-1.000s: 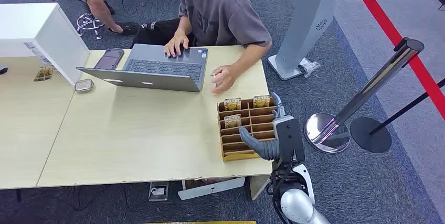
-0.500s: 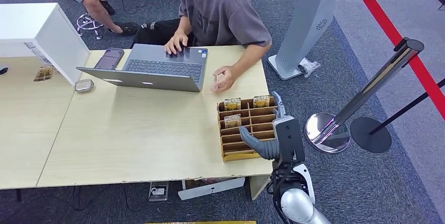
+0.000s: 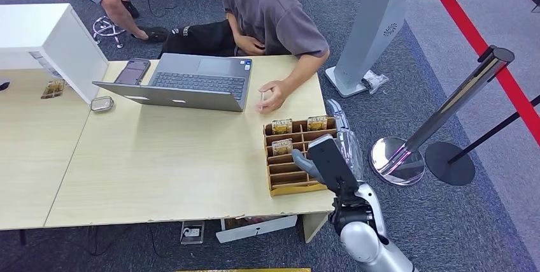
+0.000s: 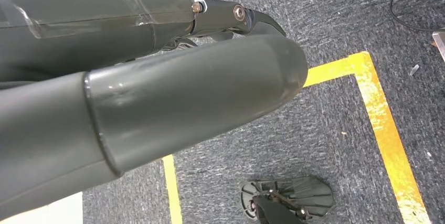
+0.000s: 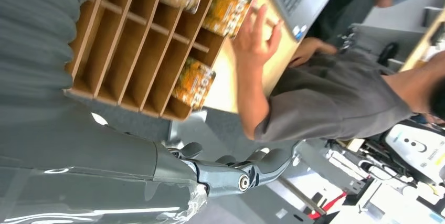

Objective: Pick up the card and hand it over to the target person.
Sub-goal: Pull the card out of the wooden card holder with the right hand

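A wooden card rack (image 3: 275,171) stands at the table's near right corner. Three cards with orange print stand in its far slots: two in the back row (image 3: 282,125) (image 3: 316,122) and one (image 3: 282,146) two rows nearer. My right hand (image 3: 328,160) hovers over the rack's right side, fingers spread, holding nothing. In the right wrist view the rack (image 5: 131,51) and the cards (image 5: 230,17) (image 5: 193,82) lie just beyond my fingers (image 5: 239,174). The seated person's hand (image 3: 274,95) rests on the table behind the rack. My left hand (image 4: 199,93) hangs over the floor, holding nothing.
A person in a grey shirt (image 3: 274,17) sits behind an open laptop (image 3: 184,81). A phone (image 3: 132,71), a small tin (image 3: 102,104) and a white box (image 3: 51,39) lie further left. A chrome stanchion base (image 3: 395,160) and a grey kiosk (image 3: 376,30) stand right of the table.
My right hand has lifted and tilted in over the rack's right side. The person has taken one hand off the laptop and drawn it to the lap.
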